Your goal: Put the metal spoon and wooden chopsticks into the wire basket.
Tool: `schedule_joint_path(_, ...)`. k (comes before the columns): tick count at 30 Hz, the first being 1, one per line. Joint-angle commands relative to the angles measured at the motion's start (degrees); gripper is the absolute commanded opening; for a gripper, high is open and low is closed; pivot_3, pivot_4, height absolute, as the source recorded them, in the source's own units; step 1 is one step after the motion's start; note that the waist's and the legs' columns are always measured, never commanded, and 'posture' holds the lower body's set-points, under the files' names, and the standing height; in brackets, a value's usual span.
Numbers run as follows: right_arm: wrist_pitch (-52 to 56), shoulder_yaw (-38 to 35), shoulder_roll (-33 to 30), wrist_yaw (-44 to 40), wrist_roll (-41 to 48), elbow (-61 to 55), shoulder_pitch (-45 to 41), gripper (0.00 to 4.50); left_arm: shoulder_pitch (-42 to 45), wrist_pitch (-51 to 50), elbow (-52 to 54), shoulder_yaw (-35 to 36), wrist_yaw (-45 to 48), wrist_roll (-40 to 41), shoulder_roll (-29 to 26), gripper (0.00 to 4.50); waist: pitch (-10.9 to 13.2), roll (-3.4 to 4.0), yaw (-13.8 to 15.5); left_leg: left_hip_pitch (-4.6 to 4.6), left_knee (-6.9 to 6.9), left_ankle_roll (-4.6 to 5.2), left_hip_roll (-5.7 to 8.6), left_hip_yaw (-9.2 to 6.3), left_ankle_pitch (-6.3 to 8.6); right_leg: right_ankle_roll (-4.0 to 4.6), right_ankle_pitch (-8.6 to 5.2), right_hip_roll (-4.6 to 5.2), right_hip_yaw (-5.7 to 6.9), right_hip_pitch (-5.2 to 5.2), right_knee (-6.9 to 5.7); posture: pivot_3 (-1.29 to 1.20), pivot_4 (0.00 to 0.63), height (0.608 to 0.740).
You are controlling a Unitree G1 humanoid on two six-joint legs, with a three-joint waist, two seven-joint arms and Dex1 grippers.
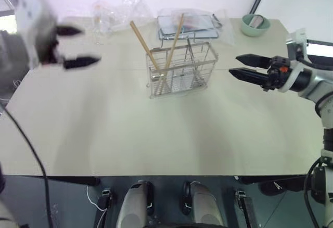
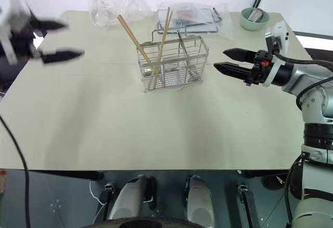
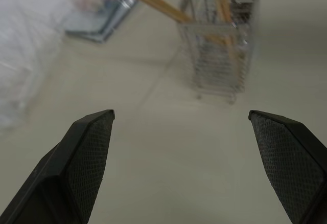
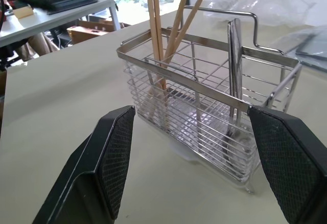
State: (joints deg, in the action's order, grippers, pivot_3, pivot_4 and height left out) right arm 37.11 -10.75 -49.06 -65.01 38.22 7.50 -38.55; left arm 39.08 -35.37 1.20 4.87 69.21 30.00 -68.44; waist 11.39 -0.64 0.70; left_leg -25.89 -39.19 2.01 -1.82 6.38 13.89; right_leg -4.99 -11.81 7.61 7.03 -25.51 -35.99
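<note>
Hands (image 1: 77, 46) (image 1: 243, 66) flank wire basket (image 1: 181, 69), well apart, both open.

The basket (image 1: 181, 69) stands mid-table (image 1: 156, 134), chopsticks (image 1: 148, 48) and apparently the spoon (image 4: 235, 70) inside; a bowl (image 1: 255, 25) sits behind-right.

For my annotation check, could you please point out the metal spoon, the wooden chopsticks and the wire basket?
metal spoon (image 4: 235, 65), right wrist view, on its upright handle.
wooden chopsticks (image 2: 131, 33), right eye view, on one stick's upper shaft.
wire basket (image 1: 182, 64), left eye view, on its front rim.
</note>
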Motion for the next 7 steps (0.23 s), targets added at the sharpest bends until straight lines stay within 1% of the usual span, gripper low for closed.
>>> schedule_joint_path(1,-0.8,-0.73,-1.14,-1.49,-0.46,0.05,-1.85,3.61,-1.46,-0.11,3.95,5.45,1.59,1.96,-1.82,4.42,0.0,0.0,0.14,-0.02,0.0,-0.04,0.01,-0.01,0.03,0.09,-0.05,0.03,0.0,-0.01,0.02,0.0,0.15,0.707)
schedule_joint_path(7,-0.5,-0.41,0.08,-2.34,-0.26,-1.79,-1.56,3.61,-1.51,0.85,3.26,5.89,0.24,0.52,-0.74,4.42,0.01,0.02,-0.14,-0.04,-0.01,0.03,0.01,-0.01,-0.01,-0.08,0.04,-0.03,0.02,-0.02,-0.03,0.0,0.15,0.707)
